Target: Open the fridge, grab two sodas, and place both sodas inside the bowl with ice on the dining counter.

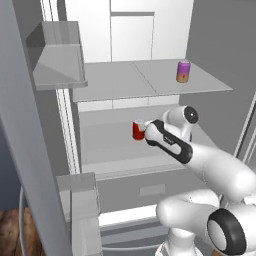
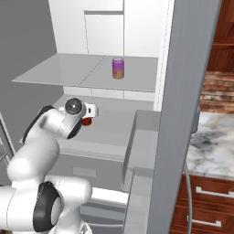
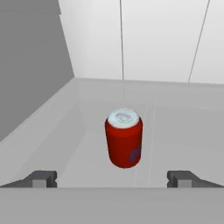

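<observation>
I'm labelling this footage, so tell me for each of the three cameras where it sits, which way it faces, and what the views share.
Left base view: behind the arm on its left, facing into the open fridge; the white arm rises from lower right toward the red can.
Right base view: behind on the right, facing the same fridge shelves; the arm rises from lower left.
Hand view: on the hand, looking along the open gripper at the upright red can, fingertips at the bottom.
Both base views share the purple can on the upper shelf.

Fridge point(image 1: 150, 85) stands open, white inside. Red can point(image 3: 124, 138) upright on the lower shelf; purple can point(image 1: 183, 71) upright on the shelf above.
</observation>
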You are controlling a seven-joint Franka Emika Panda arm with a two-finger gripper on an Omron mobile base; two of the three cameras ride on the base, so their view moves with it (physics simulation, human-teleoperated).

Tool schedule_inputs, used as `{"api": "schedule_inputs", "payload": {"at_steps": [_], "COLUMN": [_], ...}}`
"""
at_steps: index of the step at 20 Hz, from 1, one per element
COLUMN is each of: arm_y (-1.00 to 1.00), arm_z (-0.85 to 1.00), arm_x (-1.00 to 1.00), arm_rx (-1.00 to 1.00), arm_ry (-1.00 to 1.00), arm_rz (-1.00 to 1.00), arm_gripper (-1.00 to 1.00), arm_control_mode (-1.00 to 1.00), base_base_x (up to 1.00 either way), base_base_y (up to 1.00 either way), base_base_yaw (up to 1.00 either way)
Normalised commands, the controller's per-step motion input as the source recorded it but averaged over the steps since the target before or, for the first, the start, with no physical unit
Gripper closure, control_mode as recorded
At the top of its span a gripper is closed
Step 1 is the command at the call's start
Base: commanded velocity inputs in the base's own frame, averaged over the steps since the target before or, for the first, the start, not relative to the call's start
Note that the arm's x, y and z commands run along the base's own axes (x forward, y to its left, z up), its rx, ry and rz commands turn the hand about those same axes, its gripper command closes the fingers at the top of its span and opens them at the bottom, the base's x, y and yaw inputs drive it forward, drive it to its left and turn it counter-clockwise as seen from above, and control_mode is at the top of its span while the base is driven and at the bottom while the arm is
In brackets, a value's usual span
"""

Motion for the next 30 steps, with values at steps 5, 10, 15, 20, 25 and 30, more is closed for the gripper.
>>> {"api": "schedule_inputs", "payload": {"at_steps": [5, 10, 15, 20, 25, 30], "arm_y": [0.0, -0.04, 0.0, 0.01, 0.08, 0.08], "arm_z": [0.0, -0.06, -0.16, -0.17, -0.01, 0.0], "arm_x": [0.36, 0.23, 0.06, 0.12, 0.27, 0.22], "arm_rx": [0.0, -0.02, -0.05, -0.06, -0.03, -0.02], "arm_ry": [0.0, 0.0, 0.0, 0.0, 0.0, 0.0], "arm_rz": [0.0, 0.0, 0.0, 0.0, 0.0, 0.0], "arm_gripper": [-1.0, -1.0, -1.0, -1.0, -1.0, -1.0], "arm_control_mode": [-1.0, -1.0, -1.0, -1.0, -1.0, -1.0], "base_base_x": [0.0, 0.0, 0.0, 0.0, 0.0, 0.0], "base_base_y": [0.0, 0.0, 0.0, 0.0, 0.0, 0.0], "base_base_yaw": [0.0, 0.0, 0.0, 0.0, 0.0, 0.0]}}
